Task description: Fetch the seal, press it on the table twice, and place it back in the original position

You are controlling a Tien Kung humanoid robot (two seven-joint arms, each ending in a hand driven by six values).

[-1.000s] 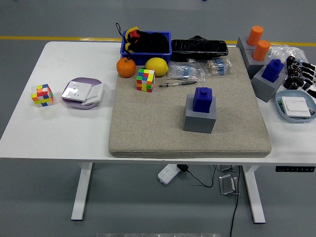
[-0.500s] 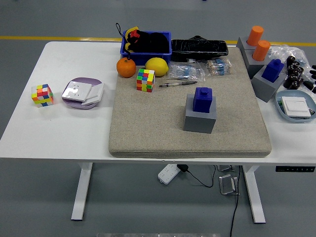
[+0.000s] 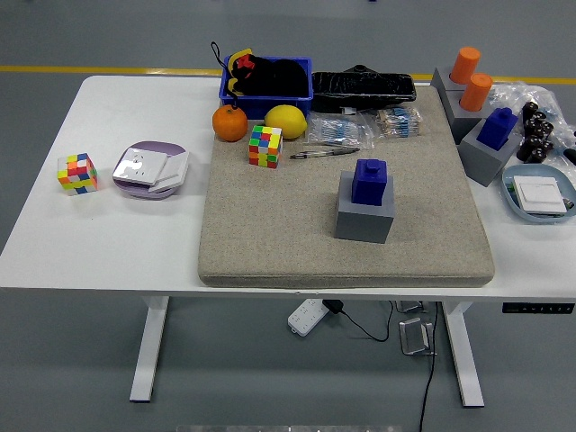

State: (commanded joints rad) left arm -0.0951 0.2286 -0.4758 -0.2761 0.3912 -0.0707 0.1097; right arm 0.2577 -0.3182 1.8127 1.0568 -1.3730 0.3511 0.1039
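Place: a lab or workshop hall set up for testing.
Floor: bare grey, with a yellow line (image 3: pixel 108 68) painted across it behind the table.
Table: white height-adjustable desk (image 3: pixel 108 243), control panel (image 3: pixel 538 308) under its edge.
Cabling: power strip (image 3: pixel 308 317) and cables hanging beneath.

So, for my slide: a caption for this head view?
Blue seal on its grey block, mid-mat, untouched.

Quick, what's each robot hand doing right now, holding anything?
Left hand: not in view.
Right hand: only a dark sliver at the right edge, fingers cannot be told; the blue seal sits untouched on its grey base.
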